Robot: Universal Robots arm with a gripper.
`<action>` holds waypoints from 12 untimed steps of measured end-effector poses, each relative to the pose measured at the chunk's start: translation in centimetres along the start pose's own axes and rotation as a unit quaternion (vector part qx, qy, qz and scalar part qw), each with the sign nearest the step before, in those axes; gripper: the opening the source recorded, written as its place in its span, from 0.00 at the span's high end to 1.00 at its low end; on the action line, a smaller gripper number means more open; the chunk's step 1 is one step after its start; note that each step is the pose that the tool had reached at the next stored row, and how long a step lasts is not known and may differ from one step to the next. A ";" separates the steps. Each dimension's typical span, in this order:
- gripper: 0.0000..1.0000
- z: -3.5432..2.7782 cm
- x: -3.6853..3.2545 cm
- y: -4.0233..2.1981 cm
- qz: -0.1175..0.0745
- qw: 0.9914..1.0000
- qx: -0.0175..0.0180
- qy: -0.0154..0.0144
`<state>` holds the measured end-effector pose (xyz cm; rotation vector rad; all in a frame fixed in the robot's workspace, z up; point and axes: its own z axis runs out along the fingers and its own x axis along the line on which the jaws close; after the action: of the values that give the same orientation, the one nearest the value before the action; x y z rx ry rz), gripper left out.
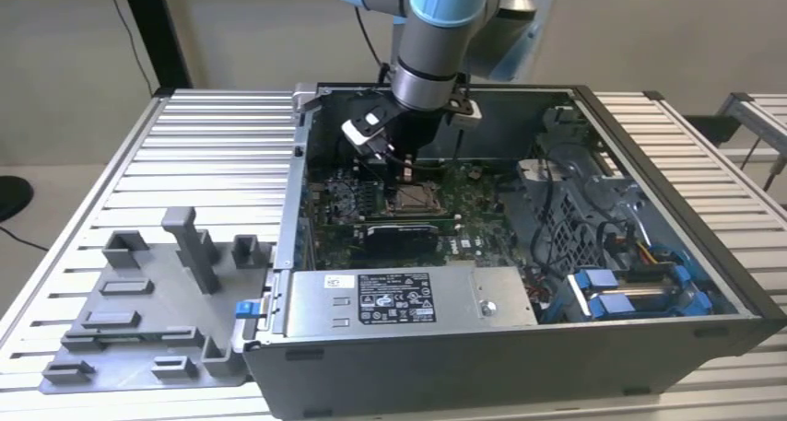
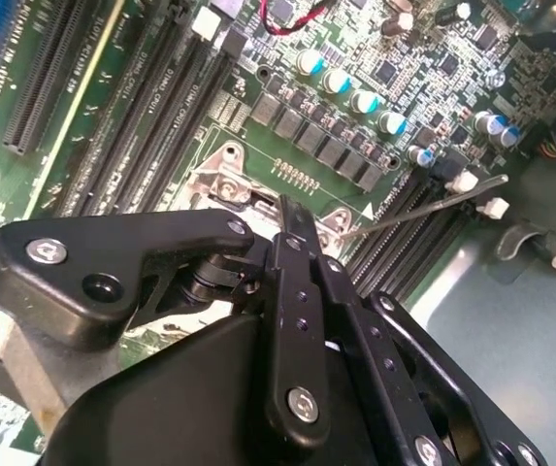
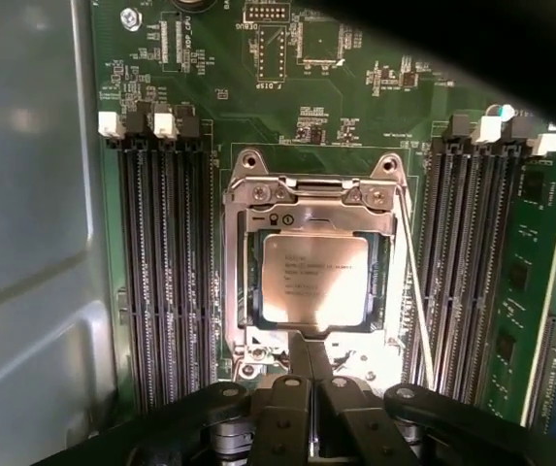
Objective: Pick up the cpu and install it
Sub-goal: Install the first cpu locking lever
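Note:
The cpu [image 3: 314, 280], a silvery square chip, lies flat in the socket on the green motherboard, and the socket's metal frame [image 3: 309, 196] is folded down around its edges. In the exterior view the socket [image 1: 411, 198] lies deep in the open computer case [image 1: 688, 333]. My gripper [image 3: 311, 357] hangs just above the socket's edge, fingers pressed together with nothing seen between them. Its black fingers [image 2: 289, 243] narrow to one tip over the frame in the second wrist view. A thin wire lever [image 3: 415, 291] runs along one side of the socket.
Black memory slots [image 3: 166, 272] flank the socket on both sides. A grey box with a label [image 1: 406, 297] sits at the case's front, with blue drive clips [image 1: 628, 287] at the exterior view's right. A grey fixture [image 1: 160, 292] stands on the slatted table at its left.

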<state>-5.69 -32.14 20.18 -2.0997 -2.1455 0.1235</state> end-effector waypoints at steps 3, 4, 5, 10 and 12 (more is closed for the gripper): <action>1.00 0.05 0.04 -0.04 0.000 1.000 0.000 0.002; 1.00 -0.04 0.10 -0.06 0.000 1.000 0.000 0.003; 1.00 -0.19 0.15 -0.10 0.000 1.000 -0.001 0.003; 1.00 -1.39 0.20 -0.57 0.000 1.000 -0.001 0.003; 1.00 -1.47 0.21 -0.86 0.000 1.000 -0.001 0.003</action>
<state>-6.32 -32.00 21.78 -2.0975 -2.1442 0.1154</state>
